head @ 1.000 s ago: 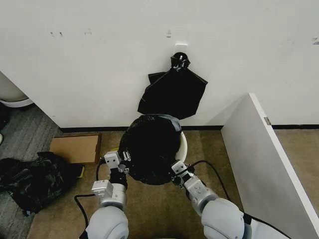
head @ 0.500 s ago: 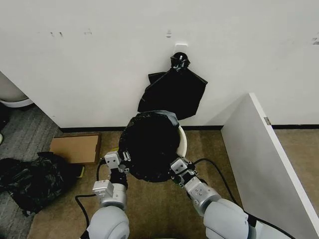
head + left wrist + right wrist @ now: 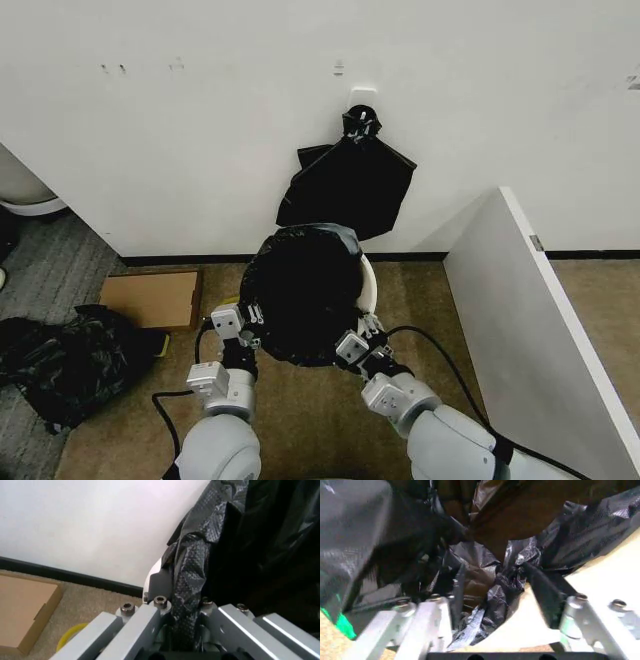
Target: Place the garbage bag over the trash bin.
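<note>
Before you, against the white wall [image 3: 200,130], stands the trash bin [image 3: 368,285], round and cream-white, its mouth draped by the garbage bag [image 3: 300,300], glossy black film covering nearly the whole top, with only a strip of rim bare on the robot's right. Your left gripper [image 3: 246,333] sits at the bag's near-left edge; the left wrist view shows its jaws closed on a gathered fold of the film [image 3: 192,581] beside the bin's wall [image 3: 156,568]. Your right gripper [image 3: 362,340] sits at the bag's near-right edge; the right wrist view shows its fingers [image 3: 542,592] spread apart, crumpled film [image 3: 485,581] bunched between them over the pale bin surface [image 3: 600,573]. On the wall above hangs a bunch of flat black bags [image 3: 348,185] from a hook. On the carpet to the left lie a flat cardboard box [image 3: 150,298] and a lumpy black heap [image 3: 65,365]. A white partition [image 3: 540,330] stands to the right.
</note>
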Tool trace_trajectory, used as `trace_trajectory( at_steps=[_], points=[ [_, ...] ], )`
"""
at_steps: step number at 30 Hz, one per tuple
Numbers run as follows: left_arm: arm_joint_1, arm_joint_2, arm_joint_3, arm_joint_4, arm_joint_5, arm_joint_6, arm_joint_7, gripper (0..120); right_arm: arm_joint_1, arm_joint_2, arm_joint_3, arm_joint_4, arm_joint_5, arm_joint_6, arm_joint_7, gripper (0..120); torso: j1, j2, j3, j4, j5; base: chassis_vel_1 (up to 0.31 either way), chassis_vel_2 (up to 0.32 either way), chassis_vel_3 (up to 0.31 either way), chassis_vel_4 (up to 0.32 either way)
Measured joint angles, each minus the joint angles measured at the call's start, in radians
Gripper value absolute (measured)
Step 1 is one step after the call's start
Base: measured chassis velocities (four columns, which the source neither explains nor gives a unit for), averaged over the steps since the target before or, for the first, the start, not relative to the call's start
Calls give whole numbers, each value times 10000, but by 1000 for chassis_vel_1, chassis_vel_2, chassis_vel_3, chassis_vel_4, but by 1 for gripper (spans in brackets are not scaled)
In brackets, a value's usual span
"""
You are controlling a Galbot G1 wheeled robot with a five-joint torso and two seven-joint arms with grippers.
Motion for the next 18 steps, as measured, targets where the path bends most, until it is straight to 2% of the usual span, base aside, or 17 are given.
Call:
trace_trajectory(
  at_steps=[5, 7, 9, 11, 18],
  points=[
    [11, -16, 21, -52, 18, 1, 5, 0, -12, -172, 39, 3, 352, -5, 170, 19, 0, 0, 0, 0, -1, 0, 0, 0, 0],
    [12, -18, 22, -58, 31, 1, 6, 0, -21, -186, 50, 3, 443, -6, 234, 18, 0, 0, 0, 0, -1, 0, 0, 0, 0],
    [6, -23, 25, -73, 72, 1, 11, 0, -35, -196, 88, -17, 720, -11, 451, 7, 0, 0, 0, 0, 0, 0, 0, 0, 0],
    [2, -25, 29, -76, 81, 1, 12, 0, -29, -186, 100, -50, 749, -11, 490, 1, 0, 0, 0, 0, 0, 0, 0, 0, 0],
    [-24, -35, 35, -65, 105, 0, 13, 0, -33, -150, 140, -51, 1043, -12, 556, 0, 0, 0, 0, 0, -1, 0, 0, 0, 0]
  ],
)
